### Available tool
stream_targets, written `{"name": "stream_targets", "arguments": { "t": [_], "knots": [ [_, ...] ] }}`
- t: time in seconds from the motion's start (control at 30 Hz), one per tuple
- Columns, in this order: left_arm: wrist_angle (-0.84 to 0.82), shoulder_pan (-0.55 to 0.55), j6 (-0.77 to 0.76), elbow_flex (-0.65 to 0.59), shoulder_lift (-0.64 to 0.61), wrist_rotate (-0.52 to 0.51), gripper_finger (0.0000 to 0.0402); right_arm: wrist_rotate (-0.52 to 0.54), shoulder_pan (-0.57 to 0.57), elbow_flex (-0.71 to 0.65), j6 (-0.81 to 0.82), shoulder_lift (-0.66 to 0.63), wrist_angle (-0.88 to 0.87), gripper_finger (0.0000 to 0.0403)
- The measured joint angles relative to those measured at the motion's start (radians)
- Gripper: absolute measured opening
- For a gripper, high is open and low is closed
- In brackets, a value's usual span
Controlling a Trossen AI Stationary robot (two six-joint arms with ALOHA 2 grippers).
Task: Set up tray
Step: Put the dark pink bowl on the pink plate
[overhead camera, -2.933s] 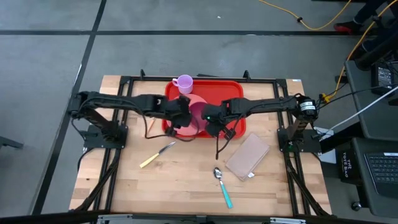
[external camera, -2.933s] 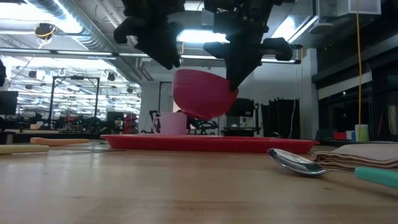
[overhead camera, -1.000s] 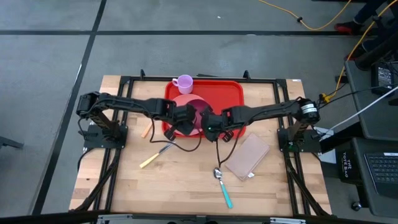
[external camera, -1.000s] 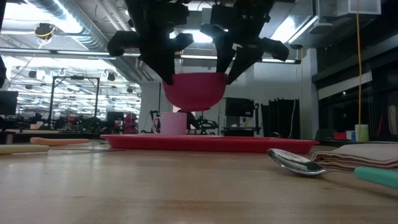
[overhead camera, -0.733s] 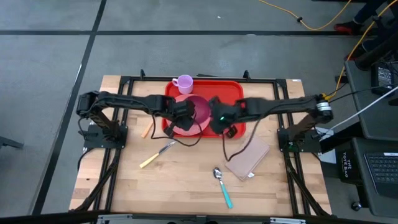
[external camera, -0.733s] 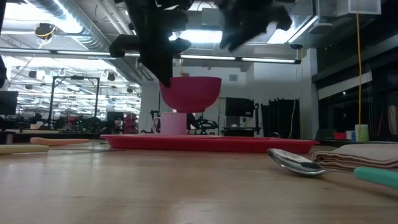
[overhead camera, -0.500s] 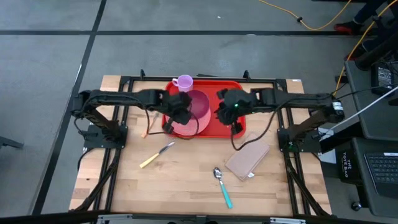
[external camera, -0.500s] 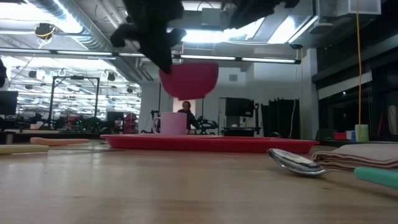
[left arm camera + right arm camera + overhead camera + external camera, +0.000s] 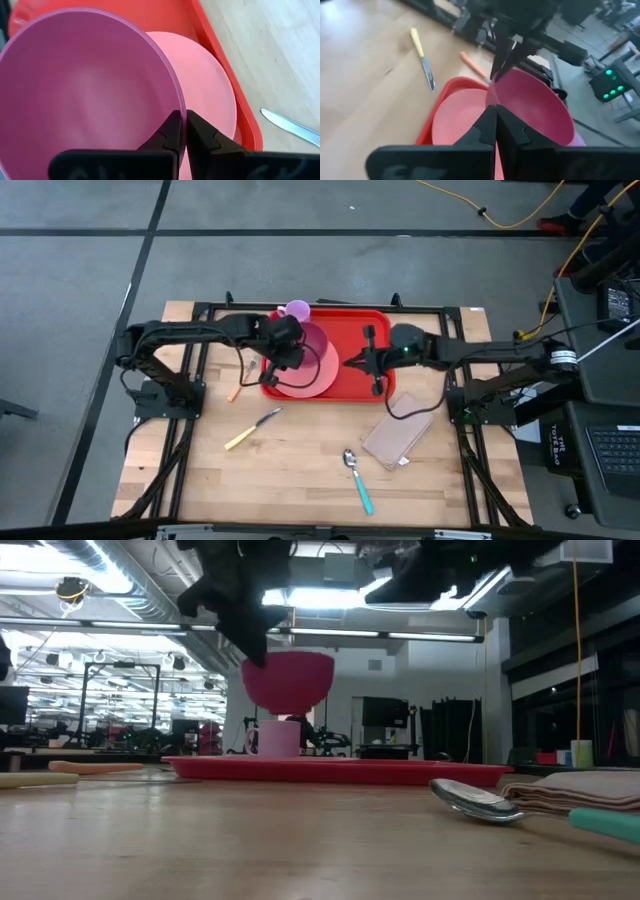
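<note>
I am holding a pink bowl [image 9: 312, 345] by its rim with my left claw [image 9: 181, 131], the two fingers pinched tight on the edge nearest me. The bowl is hanging in the air, upright and only slightly tilted, above the red tray [image 9: 352, 330]; from table height it [image 9: 288, 680] is clearly off the tray's surface [image 9: 400, 772]. Directly under it a round salmon plate [image 9: 210, 105] is lying flat on the tray's left part, close to the tray's raised rim.

The tray itself is sitting at the far middle of the wooden table [image 9: 300, 480], between my two arms. A small lilac cup [image 9: 296, 311] is standing at its far left corner, just beside the bowl.

My right claw [image 9: 349, 363] is hovering over the tray's right half, fingers closed together on nothing, pointing towards the bowl but apart from it. Through its own camera the fingers [image 9: 487, 125] are meeting in a tight line, with the bowl [image 9: 535, 107] and plate [image 9: 460, 122] ahead.

On the bare wood nearer the front, a knife [image 9: 251, 429] with a yellow handle is lying to the left, a spoon [image 9: 357, 478] with a teal handle to the right, and a folded brown napkin [image 9: 398, 430] just beyond the spoon. A fork with an orange handle [image 9: 234, 391] is lying beside the tray's left edge.
</note>
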Motion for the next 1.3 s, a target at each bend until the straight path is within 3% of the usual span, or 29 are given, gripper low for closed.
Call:
{"name": "stream_targets", "arguments": {
  "t": [0.3, 0.5, 0.77, 1.3],
  "knots": [
    [0.007, 0.031, -0.030, -0.005, 0.053, 0.021, 0.0002, 0.004, 0.012, -0.262, 0.166, -0.003, 0.431, 0.0006],
    [0.106, 0.056, -0.073, -0.100, 0.054, 0.029, 0.0002, 0.010, 0.010, -0.362, 0.168, -0.007, 0.656, 0.0010],
    [0.193, 0.047, -0.107, -0.202, 0.055, -0.035, 0.0002, 0.027, 0.010, -0.363, 0.171, -0.007, 0.663, 0.0011],
    [0.213, -0.009, -0.107, -0.205, 0.055, -0.028, 0.0003, 0.027, 0.010, -0.363, 0.171, -0.007, 0.647, 0.0012]
  ]
}}
